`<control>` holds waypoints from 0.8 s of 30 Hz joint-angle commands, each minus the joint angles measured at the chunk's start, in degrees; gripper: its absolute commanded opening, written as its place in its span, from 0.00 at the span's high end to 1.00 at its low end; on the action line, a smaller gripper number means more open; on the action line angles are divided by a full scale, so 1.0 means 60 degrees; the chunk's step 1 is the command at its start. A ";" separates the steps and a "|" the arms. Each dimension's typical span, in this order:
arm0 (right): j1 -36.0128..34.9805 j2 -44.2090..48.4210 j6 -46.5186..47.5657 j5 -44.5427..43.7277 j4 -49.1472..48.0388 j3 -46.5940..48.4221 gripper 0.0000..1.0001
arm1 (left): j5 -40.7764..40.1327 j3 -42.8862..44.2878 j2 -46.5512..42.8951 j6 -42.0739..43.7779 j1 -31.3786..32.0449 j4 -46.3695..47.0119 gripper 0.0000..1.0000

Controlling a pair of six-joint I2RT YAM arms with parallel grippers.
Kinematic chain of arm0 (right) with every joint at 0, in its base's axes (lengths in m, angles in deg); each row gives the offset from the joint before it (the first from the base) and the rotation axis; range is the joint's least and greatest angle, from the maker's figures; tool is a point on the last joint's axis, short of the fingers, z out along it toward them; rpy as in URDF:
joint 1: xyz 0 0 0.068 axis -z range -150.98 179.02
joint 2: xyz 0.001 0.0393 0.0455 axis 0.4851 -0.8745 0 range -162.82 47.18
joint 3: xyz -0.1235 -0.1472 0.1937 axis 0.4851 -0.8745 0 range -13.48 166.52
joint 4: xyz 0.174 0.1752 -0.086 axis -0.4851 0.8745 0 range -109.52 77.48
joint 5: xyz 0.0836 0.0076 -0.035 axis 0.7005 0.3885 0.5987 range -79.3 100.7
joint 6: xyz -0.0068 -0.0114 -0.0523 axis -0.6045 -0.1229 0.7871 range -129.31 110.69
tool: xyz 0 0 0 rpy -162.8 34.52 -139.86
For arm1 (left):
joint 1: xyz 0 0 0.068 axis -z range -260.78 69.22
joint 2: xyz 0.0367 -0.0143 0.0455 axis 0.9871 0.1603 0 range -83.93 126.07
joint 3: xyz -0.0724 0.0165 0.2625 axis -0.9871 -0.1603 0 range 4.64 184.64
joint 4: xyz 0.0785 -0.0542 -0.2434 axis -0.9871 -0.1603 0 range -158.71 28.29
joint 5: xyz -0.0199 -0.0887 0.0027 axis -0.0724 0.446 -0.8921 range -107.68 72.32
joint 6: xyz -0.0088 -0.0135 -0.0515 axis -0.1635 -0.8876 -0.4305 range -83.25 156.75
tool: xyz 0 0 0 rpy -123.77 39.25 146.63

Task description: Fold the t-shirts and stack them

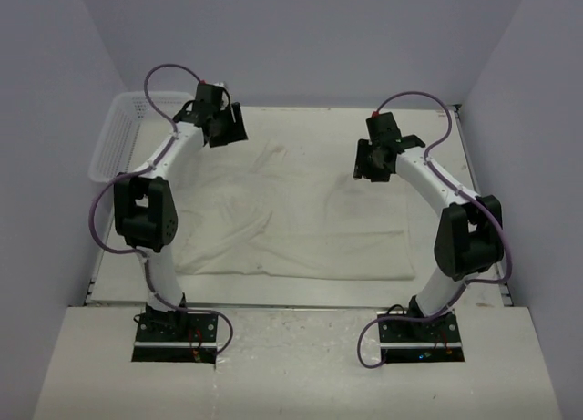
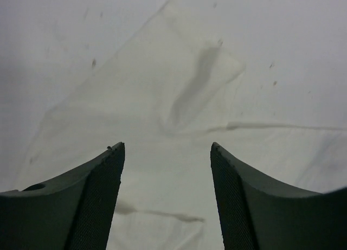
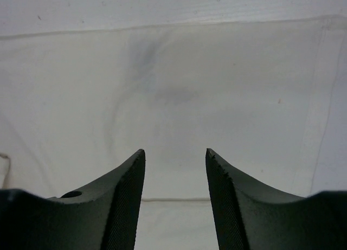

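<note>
On the table, between the arms: t-shirt point(image 1: 301, 220) spread wide and wrinkled.
Left gripper point(image 2: 167, 147): jaws apart, empty, hovering over the far-left sleeve; probably lined up to pinch that corner.
Right gripper point(image 3: 175, 151): jaws apart with a narrower gap, empty, above the far-right cloth.
Basket point(image 1: 118, 133): far left, beside the shirt.
Judgement: fold barely begun; a grip at each side would keep the edge straight.
</note>
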 commanded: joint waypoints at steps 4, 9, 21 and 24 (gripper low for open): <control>0.0115 0.0054 0.0241 0.0487 -0.0038 0.0365 0.49 | 0.0498 0.4278 0.3038 0.1929 0.0049 -0.0509 0.34; 0.0115 0.0347 0.0373 0.0620 -0.0198 0.0058 0.48 | 0.0880 0.5659 0.4304 0.2617 0.0078 -0.0320 0.34; 0.0247 0.0875 0.0344 0.0561 -0.0536 -0.0792 0.48 | 0.0454 0.6479 0.5534 0.3745 0.0063 0.0764 0.38; 0.0320 0.1108 0.0286 0.0693 -0.0579 -0.0894 0.48 | 0.0468 0.6685 0.5813 0.3965 0.0063 0.0866 0.40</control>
